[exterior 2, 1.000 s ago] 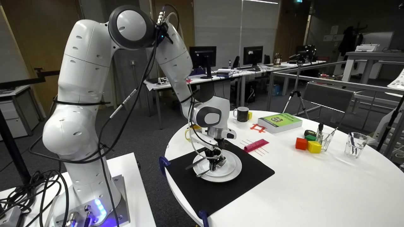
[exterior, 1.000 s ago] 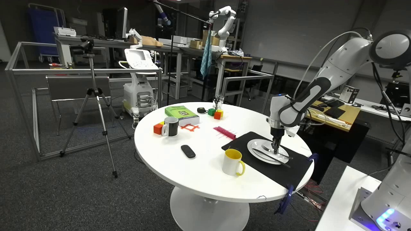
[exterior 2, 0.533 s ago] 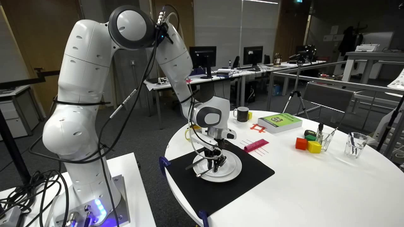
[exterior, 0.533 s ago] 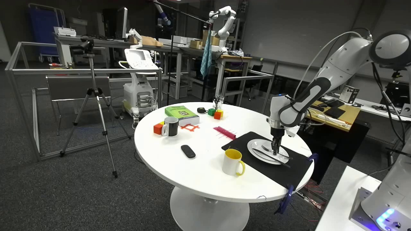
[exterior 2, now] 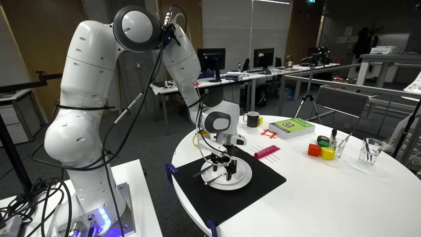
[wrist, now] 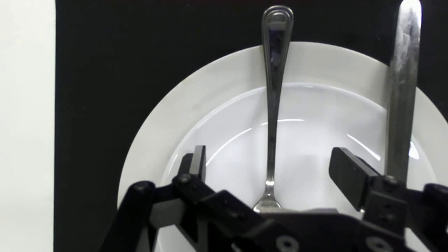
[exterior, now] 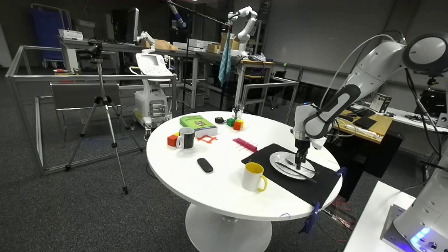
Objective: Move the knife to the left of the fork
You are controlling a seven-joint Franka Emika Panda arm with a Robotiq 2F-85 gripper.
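Your end effector [wrist: 268, 162] straddles the fork [wrist: 275, 63], spread wide, gripping nothing. From the arm's base [exterior 2: 86, 194] the knife [wrist: 402, 87] already sits left, but probably no wrap-up yet: stay low by the fork and close again.

Has a dark grey carpet [exterior: 87, 224] under a round white table [exterior: 210, 185] with a broad pedestal [exterior: 227, 234], plus a tripod [exterior: 104, 100] near a metal railing [exterior: 35, 78] and a grey chair [exterior: 80, 98]. Runs back, in an exterior view, past a white desk [exterior 2: 167, 89] with two dark monitors [exterior 2: 210, 59] to a pale wall [exterior 2: 227, 29] and a wooden door [exterior 2: 42, 26]. Looks dim, with a bright light strip [exterior 2: 273, 1] and a small green sign [exterior 2: 310, 1] at the top edge.
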